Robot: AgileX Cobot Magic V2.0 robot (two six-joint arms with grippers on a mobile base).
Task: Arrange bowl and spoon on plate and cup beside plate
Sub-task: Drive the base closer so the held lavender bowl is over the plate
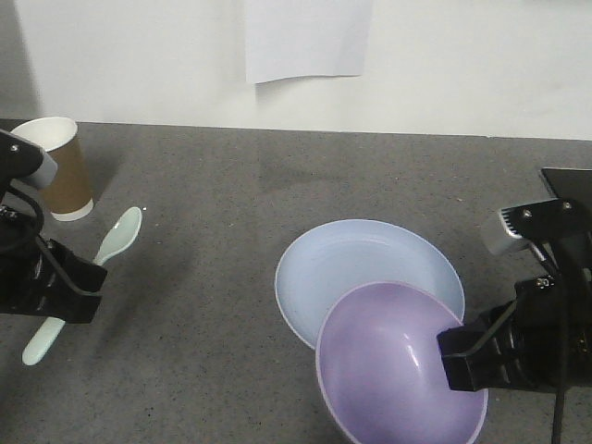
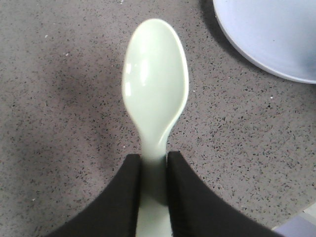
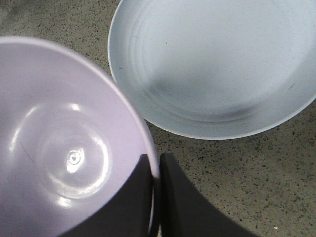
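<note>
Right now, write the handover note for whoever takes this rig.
Left gripper shut on the spoon by its handle, left of the plate.
Right gripper shut on the bowl at its rim; bowl tilted, overlapping the plate's near edge in the front view.
Cup upright at back left, apart from the plate.
Done: nothing placed.
To do: bowl and spoon onto plate, cup beside it.

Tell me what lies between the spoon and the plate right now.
Nothing: the front view shows only bare grey tabletop between the spoon and the plate.
</note>
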